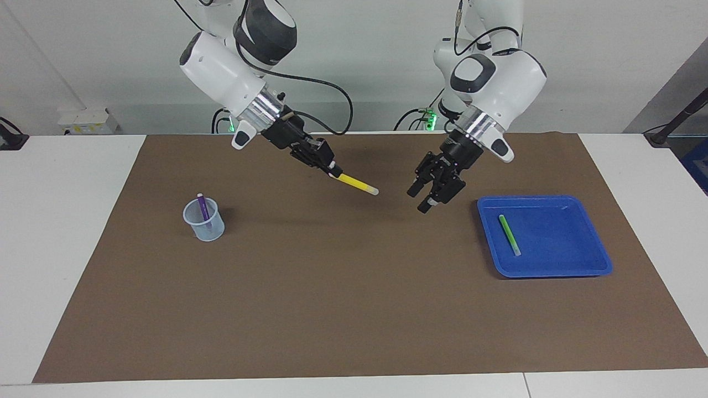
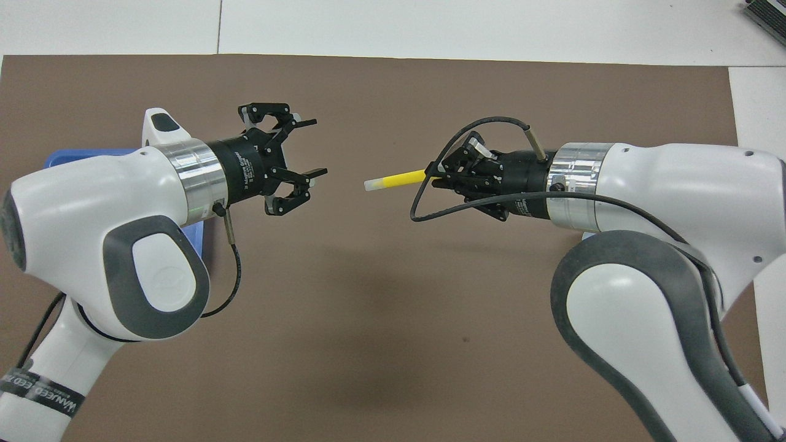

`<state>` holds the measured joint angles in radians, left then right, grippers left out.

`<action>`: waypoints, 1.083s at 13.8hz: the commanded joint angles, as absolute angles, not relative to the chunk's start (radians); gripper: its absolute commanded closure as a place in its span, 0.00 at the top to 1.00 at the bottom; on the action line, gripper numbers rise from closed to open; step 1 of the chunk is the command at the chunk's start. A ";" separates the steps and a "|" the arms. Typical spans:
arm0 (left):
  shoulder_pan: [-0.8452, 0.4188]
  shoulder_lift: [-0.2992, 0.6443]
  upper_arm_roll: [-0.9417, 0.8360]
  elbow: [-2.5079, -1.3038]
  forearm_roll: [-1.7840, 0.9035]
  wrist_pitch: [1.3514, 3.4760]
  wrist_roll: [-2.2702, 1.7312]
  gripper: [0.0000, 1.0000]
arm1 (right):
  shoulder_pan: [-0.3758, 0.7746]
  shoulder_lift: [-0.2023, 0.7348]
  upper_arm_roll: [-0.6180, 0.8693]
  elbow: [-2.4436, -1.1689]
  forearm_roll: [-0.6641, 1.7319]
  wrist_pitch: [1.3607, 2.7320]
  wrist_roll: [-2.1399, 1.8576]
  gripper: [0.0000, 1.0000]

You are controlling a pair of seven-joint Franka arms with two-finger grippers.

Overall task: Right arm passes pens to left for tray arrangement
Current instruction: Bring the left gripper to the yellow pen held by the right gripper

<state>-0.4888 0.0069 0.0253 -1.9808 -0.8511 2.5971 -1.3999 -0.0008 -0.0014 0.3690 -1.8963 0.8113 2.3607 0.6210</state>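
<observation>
Holding yellow pen (image 1: 358,184) clamped in right gripper (image 1: 327,167), pale tip outward for handover; left gripper (image 1: 421,200) spread wide nearby, probably aligned to receive it.

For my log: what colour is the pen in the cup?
Purple pen, best in the facing view.

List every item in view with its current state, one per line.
Yellow pen: held in the air by right gripper, shut on it.
Left gripper: open, empty, facing the pen tip.
Green pen: lying in blue tray.
Purple pen: standing in translucent cup.
</observation>
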 commanded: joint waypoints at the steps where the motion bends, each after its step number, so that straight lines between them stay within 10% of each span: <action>1: -0.555 -0.025 0.040 -2.025 -0.870 2.661 -1.485 0.72 | 0.014 0.008 0.371 -1.928 0.834 2.488 0.615 0.00; 15: -0.718 -0.014 0.040 -2.068 -0.870 2.921 -1.651 0.73 | 0.075 0.008 0.371 -1.930 0.861 2.545 0.658 0.00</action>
